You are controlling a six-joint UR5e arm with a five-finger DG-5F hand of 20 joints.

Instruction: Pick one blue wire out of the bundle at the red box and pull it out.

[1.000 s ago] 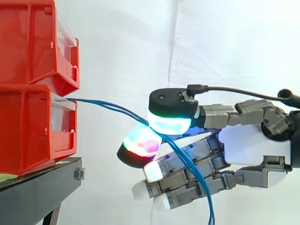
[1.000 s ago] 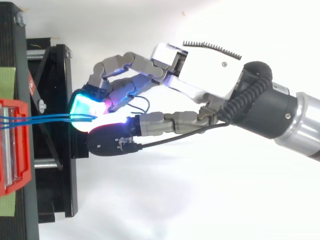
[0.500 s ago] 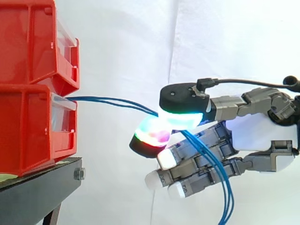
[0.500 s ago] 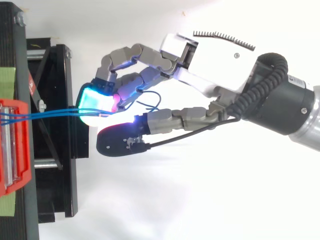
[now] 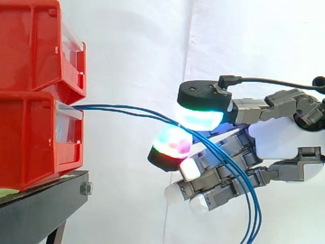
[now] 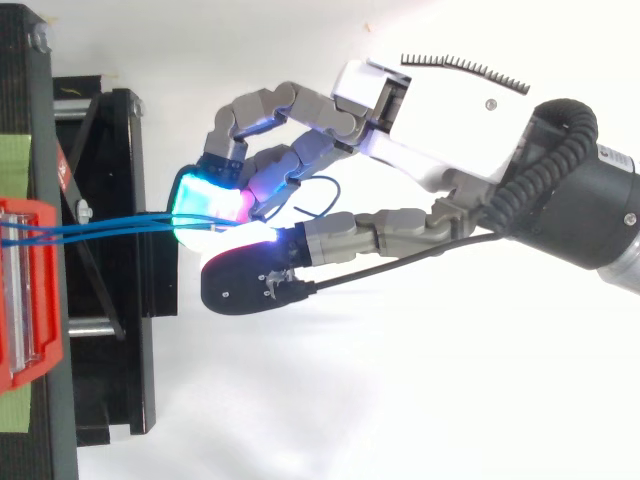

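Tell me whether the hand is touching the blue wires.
Touching. In the side view the wires run from the red box straight between two glowing pads of the hand, which pinch them.

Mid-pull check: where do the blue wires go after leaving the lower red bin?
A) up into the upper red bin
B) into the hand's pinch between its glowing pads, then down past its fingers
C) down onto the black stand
B: the blue wires come out of the lower red bin, run into the pinch of the hand, and hang down past it.
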